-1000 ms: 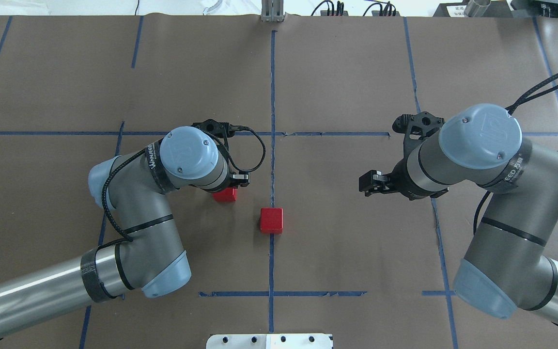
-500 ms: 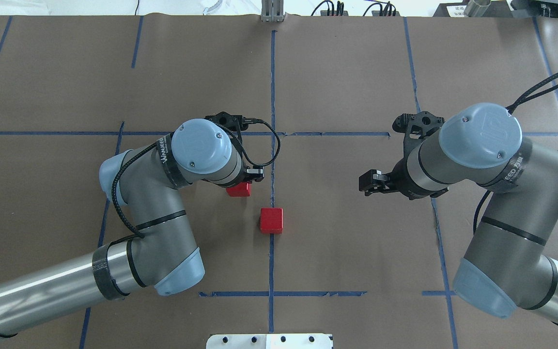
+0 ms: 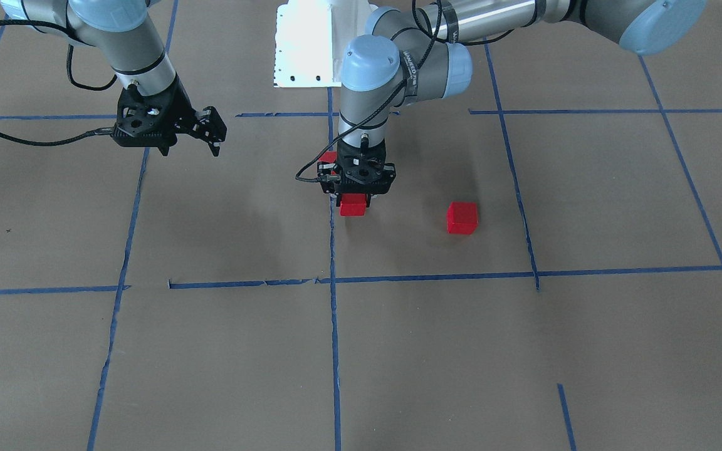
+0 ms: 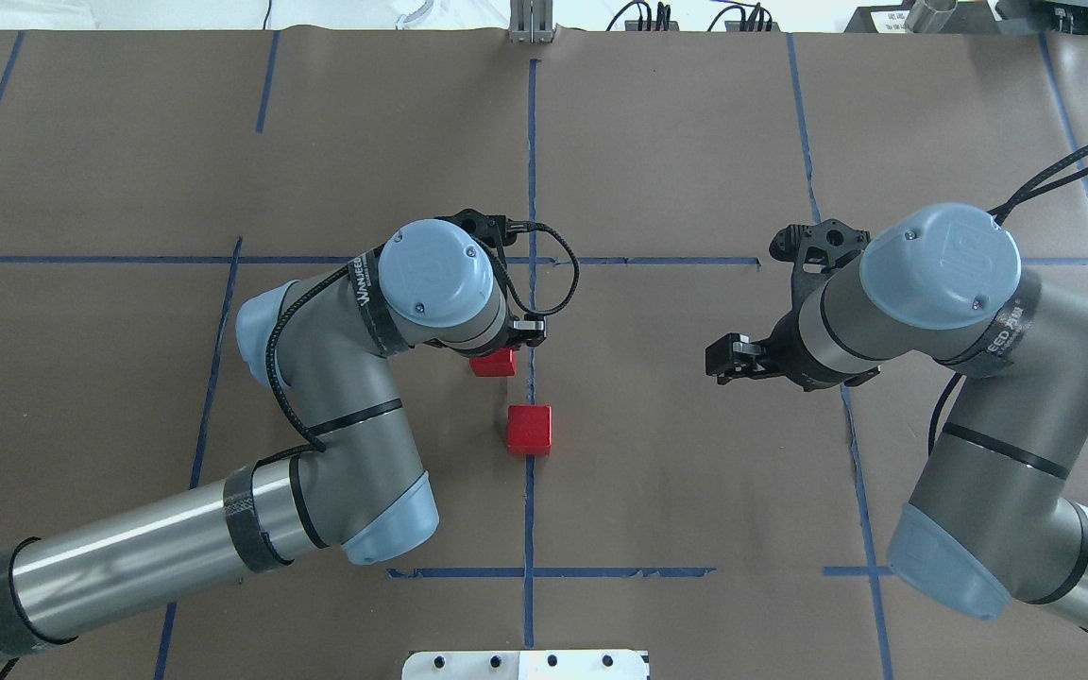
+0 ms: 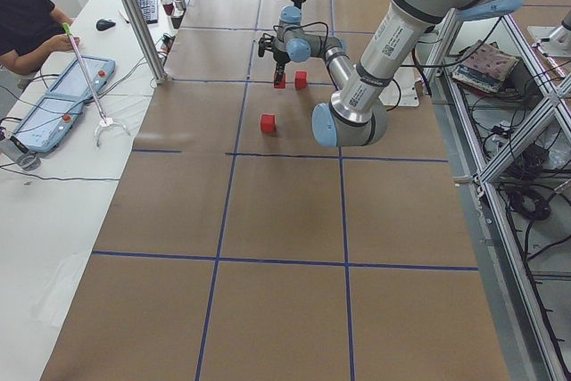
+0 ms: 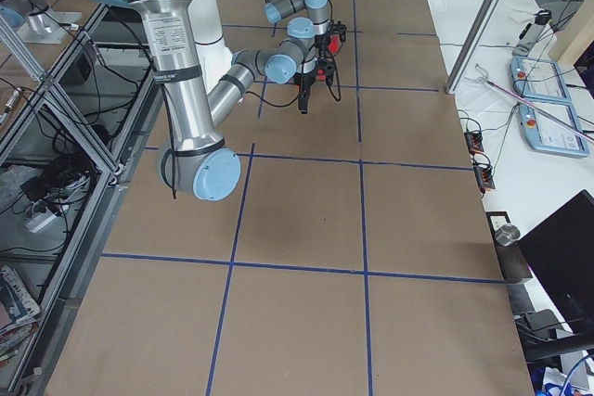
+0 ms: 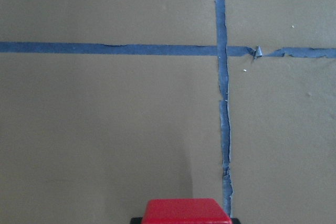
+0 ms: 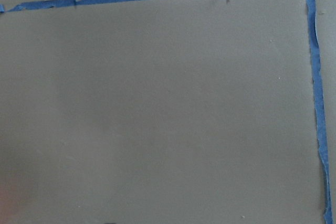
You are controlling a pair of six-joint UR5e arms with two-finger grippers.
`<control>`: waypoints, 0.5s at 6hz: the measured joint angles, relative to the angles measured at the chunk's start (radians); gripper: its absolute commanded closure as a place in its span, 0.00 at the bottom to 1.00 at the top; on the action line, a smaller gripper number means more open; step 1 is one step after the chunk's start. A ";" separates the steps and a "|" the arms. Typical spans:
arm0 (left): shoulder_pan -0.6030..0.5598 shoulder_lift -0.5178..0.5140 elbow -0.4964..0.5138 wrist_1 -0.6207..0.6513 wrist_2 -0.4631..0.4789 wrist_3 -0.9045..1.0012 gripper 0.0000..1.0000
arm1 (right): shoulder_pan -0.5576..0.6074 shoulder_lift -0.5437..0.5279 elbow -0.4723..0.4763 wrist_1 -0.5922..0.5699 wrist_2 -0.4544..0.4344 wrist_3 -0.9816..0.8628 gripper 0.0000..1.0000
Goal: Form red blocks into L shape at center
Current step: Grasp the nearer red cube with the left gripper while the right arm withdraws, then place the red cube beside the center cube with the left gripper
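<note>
My left gripper (image 3: 354, 198) is shut on a red block (image 3: 353, 206) and holds it low over the table, just left of the blue centre line in the overhead view (image 4: 493, 363). The block's top shows at the bottom edge of the left wrist view (image 7: 186, 211). A second red block (image 4: 529, 430) sits on the centre line, nearer the robot; the front-facing view shows only its corner (image 3: 328, 156) behind the gripper. The third red block (image 3: 462, 217) lies alone on my left side; my left arm hides it in the overhead view. My right gripper (image 4: 722, 359) is open and empty, hovering right of centre.
Blue tape lines (image 4: 532, 189) divide the brown table into squares. The white robot base (image 3: 304, 44) stands at the near edge. An operator (image 5: 27, 15) sits at a side desk beyond a metal post (image 5: 134, 15).
My left arm has carried the red block to the right and slightly away from the robot, up to the centre line. The right arm has barely moved. The centre block has stayed put.
</note>
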 measured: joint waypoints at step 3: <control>0.028 -0.010 -0.002 0.022 0.003 -0.019 1.00 | -0.001 -0.003 -0.005 0.000 -0.002 -0.003 0.00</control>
